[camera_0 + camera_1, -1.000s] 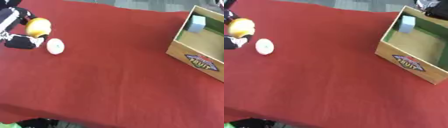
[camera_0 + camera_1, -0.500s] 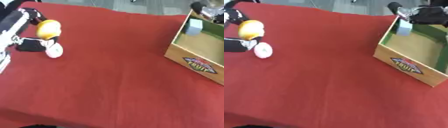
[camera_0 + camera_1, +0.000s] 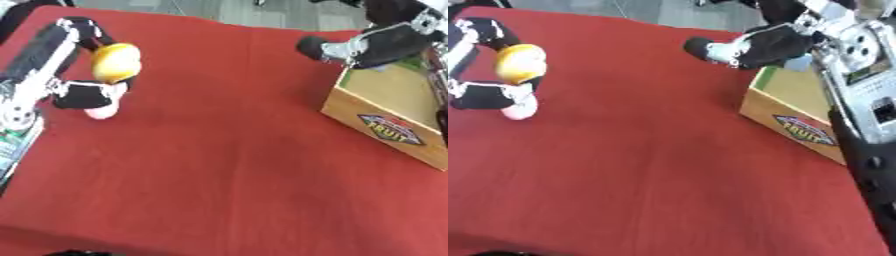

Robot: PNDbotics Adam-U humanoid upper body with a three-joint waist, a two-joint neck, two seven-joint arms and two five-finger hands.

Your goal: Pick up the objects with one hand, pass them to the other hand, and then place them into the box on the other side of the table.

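Now, object in hand: yellow round object (image 3: 115,62), clamped between the curled fingers and thumb of the left robot hand (image 3: 80,75), over the counter's left part.
Second object: pale round object (image 3: 102,108) lying on the red counter (image 3: 227,165), just below the left robot hand and partly hidden by it; not held.
Change since a second ago: the yellow round object has moved a little toward the middle, held at about the same height as earlier. The whole view has also shifted, so part of that is head tilt.
Change, right side: the right robot hand (image 3: 750,46) has come further into view over the counter near the box; a second ago only part of it showed.
Meaning for task: the pick looks done; judged step is the approach to the hand-over, both arms closing toward the middle. Hands are well apart.
Left arm pose: forearm enters from the lower left edge, fingers arched over the top of the object.
Right arm pose: reaches in from the upper right, fingers extended toward the left, holding nothing.
Box (image 3: 395,127): wooden, fruit label on its front, at the right edge; a pale blue thing shows behind the right hand.
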